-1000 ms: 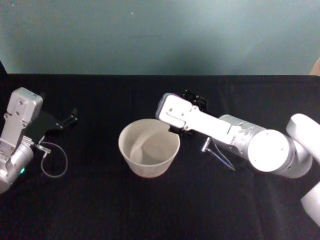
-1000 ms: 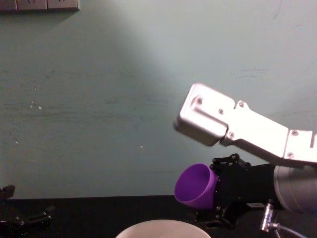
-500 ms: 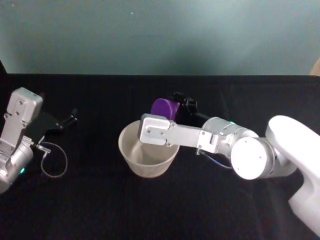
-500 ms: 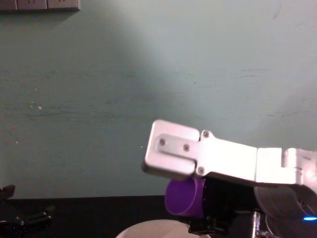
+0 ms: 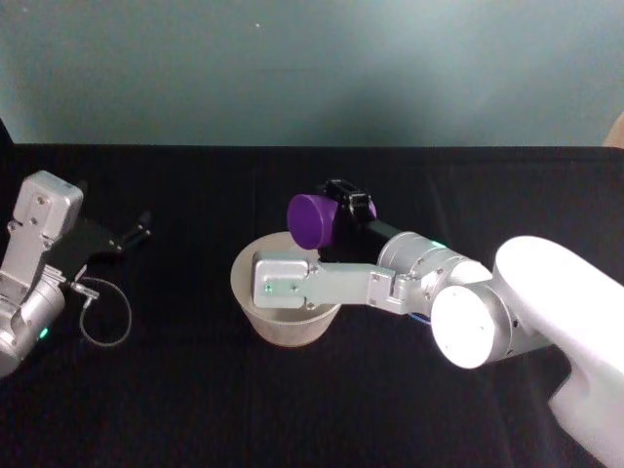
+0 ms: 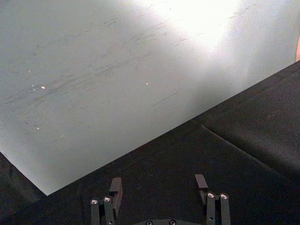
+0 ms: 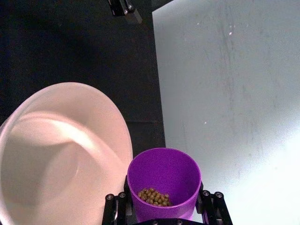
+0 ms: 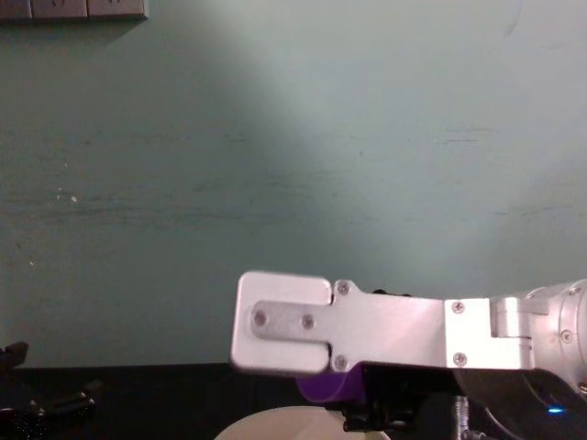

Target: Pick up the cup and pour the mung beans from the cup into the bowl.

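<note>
The right hand is up over the far rim of the wide round pinkish-white bowl, clenched on the small bright purple plastic cup; that cup is off the black-cloth table, held at the bowl's far edge and tipped well over on its side.

Into the right wrist view now: the right hand has one black finger on each side of the cup, pressed against its wall; we look straight into the cup's mouth, and a small heap of greenish-brown mung beans sits inside it; the bowl lies just beside the cup, its pale inside bare as far as I can see.

From the chest view, the silver link of the right arm crosses in front; a sliver of purple cup peeks out beneath it, just above the bowl's pale rim.

Over to the left hand, well off to the left of the bowl and resting low by the table; the left wrist view shows that hand released, its two dark fingers spread wide with nothing between them, black cloth beyond.
</note>
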You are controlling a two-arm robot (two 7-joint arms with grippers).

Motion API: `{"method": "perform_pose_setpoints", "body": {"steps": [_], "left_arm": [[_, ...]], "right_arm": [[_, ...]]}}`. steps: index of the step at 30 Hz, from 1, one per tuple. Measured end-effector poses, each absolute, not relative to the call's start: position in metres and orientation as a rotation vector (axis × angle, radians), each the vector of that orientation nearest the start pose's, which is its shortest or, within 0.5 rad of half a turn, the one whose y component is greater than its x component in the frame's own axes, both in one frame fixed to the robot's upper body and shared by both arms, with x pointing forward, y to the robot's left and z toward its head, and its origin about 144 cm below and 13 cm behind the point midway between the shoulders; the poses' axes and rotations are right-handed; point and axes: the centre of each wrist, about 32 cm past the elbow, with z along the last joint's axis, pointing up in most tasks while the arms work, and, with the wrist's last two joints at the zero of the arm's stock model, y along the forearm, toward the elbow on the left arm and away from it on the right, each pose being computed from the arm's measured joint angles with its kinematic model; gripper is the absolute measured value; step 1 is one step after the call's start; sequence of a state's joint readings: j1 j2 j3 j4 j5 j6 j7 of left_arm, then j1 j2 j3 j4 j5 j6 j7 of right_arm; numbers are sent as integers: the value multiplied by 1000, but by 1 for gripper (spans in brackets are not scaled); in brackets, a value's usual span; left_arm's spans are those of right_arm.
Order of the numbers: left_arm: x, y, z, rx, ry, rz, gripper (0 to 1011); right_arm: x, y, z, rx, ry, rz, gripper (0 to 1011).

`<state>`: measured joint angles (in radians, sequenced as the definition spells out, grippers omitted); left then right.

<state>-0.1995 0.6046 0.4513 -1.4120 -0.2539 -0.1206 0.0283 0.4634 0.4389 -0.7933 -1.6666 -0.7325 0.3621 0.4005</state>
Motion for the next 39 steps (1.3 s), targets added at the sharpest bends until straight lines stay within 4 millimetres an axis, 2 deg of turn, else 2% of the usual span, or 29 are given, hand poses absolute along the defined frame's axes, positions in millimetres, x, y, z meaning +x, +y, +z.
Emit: {"method": "perform_pose_setpoints", "body": {"steps": [39], "left_arm": [[489,310,1140,304,-285,1248,1000]], "right_arm": [[463,-104,1235,-1101,-1234,-608,729]]}}
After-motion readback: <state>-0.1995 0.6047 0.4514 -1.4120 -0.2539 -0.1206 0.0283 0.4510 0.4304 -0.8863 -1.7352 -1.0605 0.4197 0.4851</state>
